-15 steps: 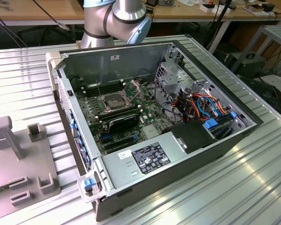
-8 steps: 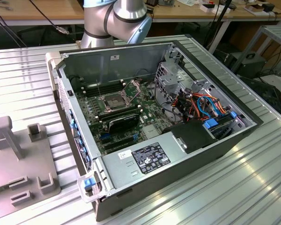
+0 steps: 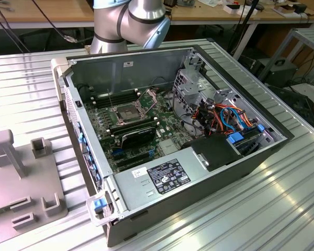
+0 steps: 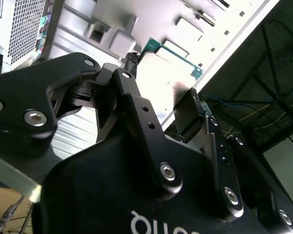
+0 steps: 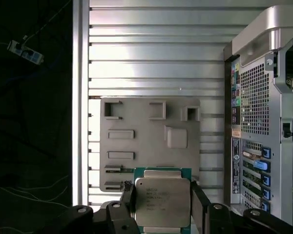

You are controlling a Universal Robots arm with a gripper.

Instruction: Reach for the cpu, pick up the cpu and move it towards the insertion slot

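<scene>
The cpu (image 5: pixel 162 200), a silver square on a green board, sits between the two black fingers (image 5: pixel 128 195) of my gripper (image 5: pixel 162 204), which is shut on it. In the second wrist view the cpu (image 4: pixel 163 73) shows from behind, clamped in the gripper (image 4: pixel 166 97). It hangs well above the grey fixture plate (image 5: pixel 151 141), off to the side of the computer case (image 5: pixel 256 97). The insertion slot (image 3: pixel 126 112), a square socket with its metal frame swung up, lies on the motherboard inside the open case (image 3: pixel 240 172).
The grey fixture plate (image 3: pixel 21 183) with raised blocks lies at the exterior view's left on the ribbed metal table (image 3: pixel 282 209). My arm's joint (image 3: pixel 131 21) stands behind the case. A black cooler (image 3: pixel 138 136) and coloured cables (image 3: pixel 225 117) sit in the case.
</scene>
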